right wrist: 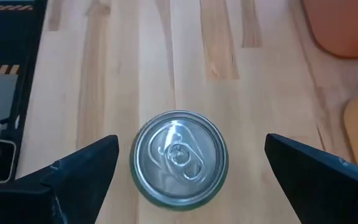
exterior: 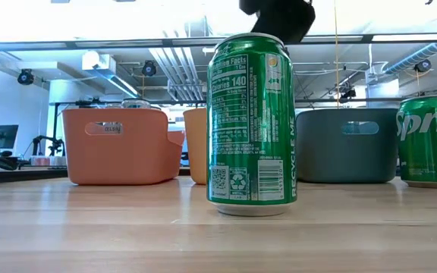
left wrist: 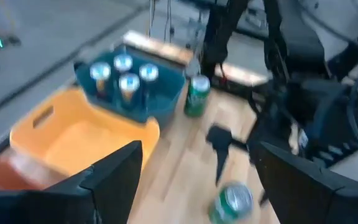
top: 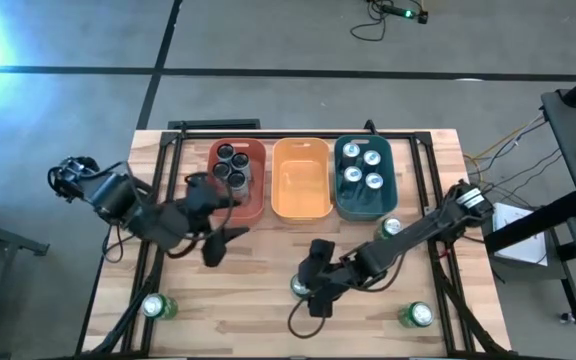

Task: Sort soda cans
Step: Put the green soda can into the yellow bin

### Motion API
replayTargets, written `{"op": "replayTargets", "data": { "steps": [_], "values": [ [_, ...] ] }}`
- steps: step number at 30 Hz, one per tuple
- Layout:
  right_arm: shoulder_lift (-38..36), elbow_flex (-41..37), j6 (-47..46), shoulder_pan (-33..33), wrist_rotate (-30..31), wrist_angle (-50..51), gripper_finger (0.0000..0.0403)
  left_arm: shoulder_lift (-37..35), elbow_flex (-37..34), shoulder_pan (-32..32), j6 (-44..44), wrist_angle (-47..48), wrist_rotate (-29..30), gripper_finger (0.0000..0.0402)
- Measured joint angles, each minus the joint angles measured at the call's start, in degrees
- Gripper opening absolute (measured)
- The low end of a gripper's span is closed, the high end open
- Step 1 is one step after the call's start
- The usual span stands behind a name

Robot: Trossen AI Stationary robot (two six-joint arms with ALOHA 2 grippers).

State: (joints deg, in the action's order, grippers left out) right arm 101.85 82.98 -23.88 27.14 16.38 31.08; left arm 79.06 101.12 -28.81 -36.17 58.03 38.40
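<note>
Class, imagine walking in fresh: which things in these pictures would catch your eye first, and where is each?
A green can stands upright at the table's front middle, with the right pincer open directly above it. Behind stand three tubs in a row: red with black cans, yellow bare, teal with pale blue cans.

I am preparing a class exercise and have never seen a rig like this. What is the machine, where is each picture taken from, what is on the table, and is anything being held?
Two dark robot arms work at a wooden table. One camera looks down from above, one sits at table height, and one rides on each wrist. A red tub holds black cans, a yellow tub is empty, and a teal tub holds pale blue cans. Green cans stand loose. The right gripper, fingers open, hovers over one green can. The left gripper is open, holding nothing.
</note>
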Motion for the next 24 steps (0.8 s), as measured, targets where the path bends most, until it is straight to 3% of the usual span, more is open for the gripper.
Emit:
{"op": "replayTargets", "data": {
  "steps": [4, 10, 17, 24],
  "values": [
    [1.6, 0.0, -1.1, -0.1, 0.0, -0.1, 0.0400, 0.2, 2.6, -2.9, -9.1, 9.9, -7.5, 0.0286],
    [5.2, 0.0, -1.1, -0.4, -3.7, -0.6, 0.0400, 0.4, 2.6, -7.9, -24.8, 17.0, -18.7, 0.0281],
    [9.0, 0.0, -1.9, -0.4, -4.4, -3.3, 0.0392, 0.6, 2.6, -12.9, -30.8, 22.9, -19.2, 0.0280],
    [8.1, 0.0, -4.2, -0.4, -4.4, -3.9, 0.0325, 0.6, 2.3, -15.4, -30.2, 29.2, -13.7, 0.0280]
  ]
}}
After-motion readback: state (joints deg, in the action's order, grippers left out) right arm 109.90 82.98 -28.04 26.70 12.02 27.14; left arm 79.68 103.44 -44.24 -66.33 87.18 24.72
